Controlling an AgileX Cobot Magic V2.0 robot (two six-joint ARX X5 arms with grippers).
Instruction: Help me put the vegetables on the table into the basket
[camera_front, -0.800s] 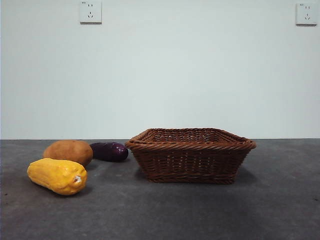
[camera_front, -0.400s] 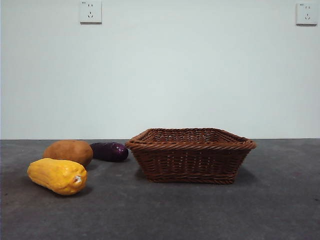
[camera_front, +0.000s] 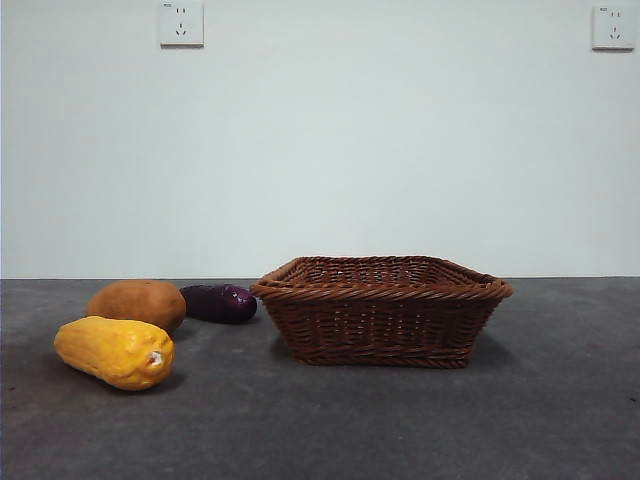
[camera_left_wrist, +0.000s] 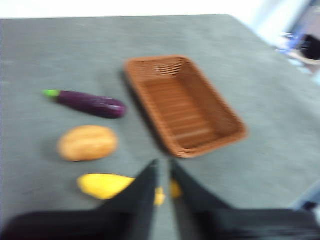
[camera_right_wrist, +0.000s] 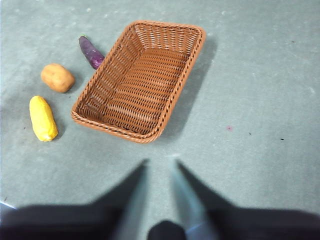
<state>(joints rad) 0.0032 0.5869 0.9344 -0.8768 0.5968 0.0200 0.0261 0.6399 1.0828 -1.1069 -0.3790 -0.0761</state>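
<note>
Nothing readable here, honestly. The two white wall sockets (camera_front: 181, 23) and (camera_front: 613, 27) each have a tiny mark in the top left corner, but it's way too small to make out. No labels or print on the basket (camera_front: 381, 292), the vegetables or the surface (camera_front: 560, 400) either.

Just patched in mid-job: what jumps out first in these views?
The big empty wicker basket in the middle of the table draws the eye. Beside it lie three vegetables in a loose row: yellow corn nearest the front camera, brown potato behind it, purple eggplant farthest back. The left gripper hangs short of the corn.
</note>
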